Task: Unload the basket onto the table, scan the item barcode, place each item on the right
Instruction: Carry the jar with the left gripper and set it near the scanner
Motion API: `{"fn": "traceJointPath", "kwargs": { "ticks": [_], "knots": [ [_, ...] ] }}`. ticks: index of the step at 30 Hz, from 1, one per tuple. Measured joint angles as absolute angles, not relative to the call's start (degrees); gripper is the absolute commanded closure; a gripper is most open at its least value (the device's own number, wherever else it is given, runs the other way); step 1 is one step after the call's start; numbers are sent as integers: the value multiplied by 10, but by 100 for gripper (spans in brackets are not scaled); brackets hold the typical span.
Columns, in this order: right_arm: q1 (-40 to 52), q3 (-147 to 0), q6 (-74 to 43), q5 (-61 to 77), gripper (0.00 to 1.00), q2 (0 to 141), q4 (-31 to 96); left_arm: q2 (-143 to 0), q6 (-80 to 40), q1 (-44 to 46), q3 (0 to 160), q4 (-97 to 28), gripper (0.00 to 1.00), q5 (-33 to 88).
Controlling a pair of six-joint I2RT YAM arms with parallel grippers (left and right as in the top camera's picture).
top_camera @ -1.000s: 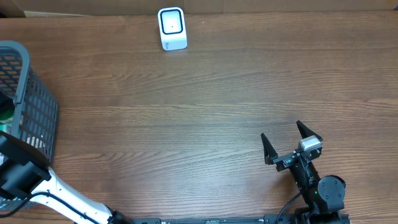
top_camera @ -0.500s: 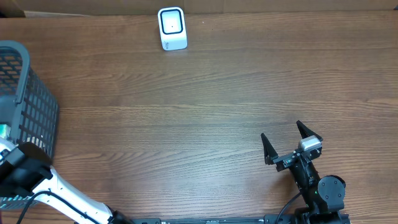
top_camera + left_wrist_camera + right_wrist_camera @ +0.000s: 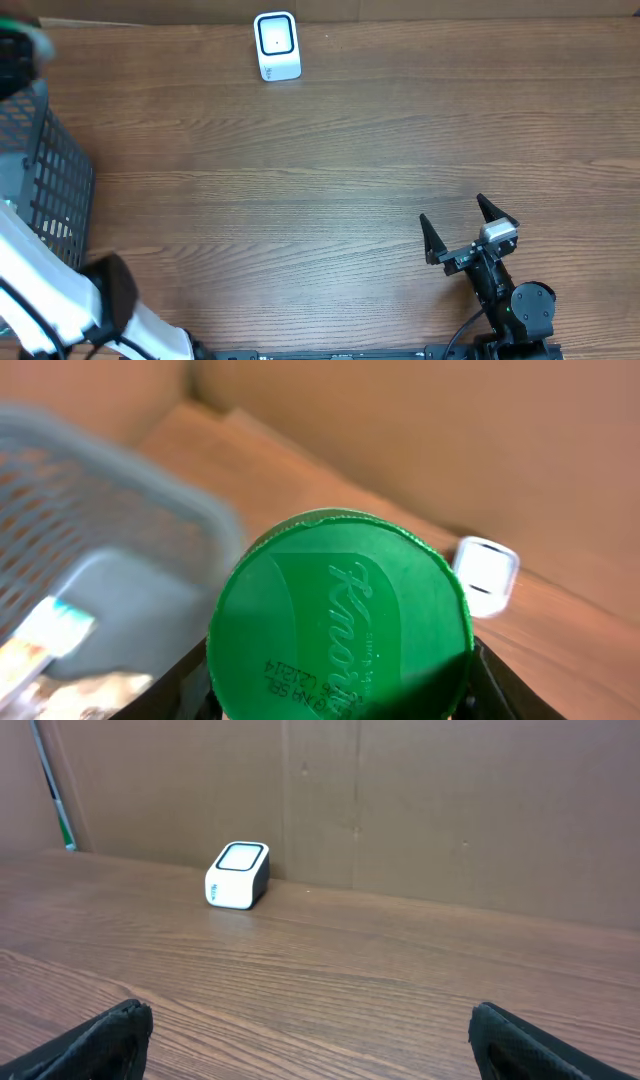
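While the left gripper (image 3: 340,695) grips a green-lidded container (image 3: 340,620) near the basket (image 3: 90,530), the right gripper (image 3: 468,232) stands wide open, empty. The scanner (image 3: 277,45) sits well apart from both.

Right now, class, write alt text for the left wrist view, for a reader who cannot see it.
A green lid marked Knorr fills the centre, held in the left gripper. Behind it, blurred, a grey basket lies at left and a white scanner sits on the wooden table at right.
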State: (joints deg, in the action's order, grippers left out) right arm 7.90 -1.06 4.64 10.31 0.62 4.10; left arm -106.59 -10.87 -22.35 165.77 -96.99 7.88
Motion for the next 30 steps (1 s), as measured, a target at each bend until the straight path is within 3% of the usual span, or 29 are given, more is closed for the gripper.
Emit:
{"fn": "traceJointPath", "kwargs": {
  "ticks": [7, 12, 19, 30],
  "knots": [
    [79, -11, 46, 103, 0, 6, 41, -1029, -110, -35, 1656, -971, 64, 84],
    [79, -11, 47, 103, 0, 6, 41, -1030, -110, 77, 1553, -971, 64, 81],
    [79, -11, 46, 103, 0, 6, 41, -1037, -110, 134, 1356, -951, 65, 66],
    [79, -11, 46, 103, 0, 6, 41, -1046, -135, 174, 963, -676, 65, 56]
  ]
}}
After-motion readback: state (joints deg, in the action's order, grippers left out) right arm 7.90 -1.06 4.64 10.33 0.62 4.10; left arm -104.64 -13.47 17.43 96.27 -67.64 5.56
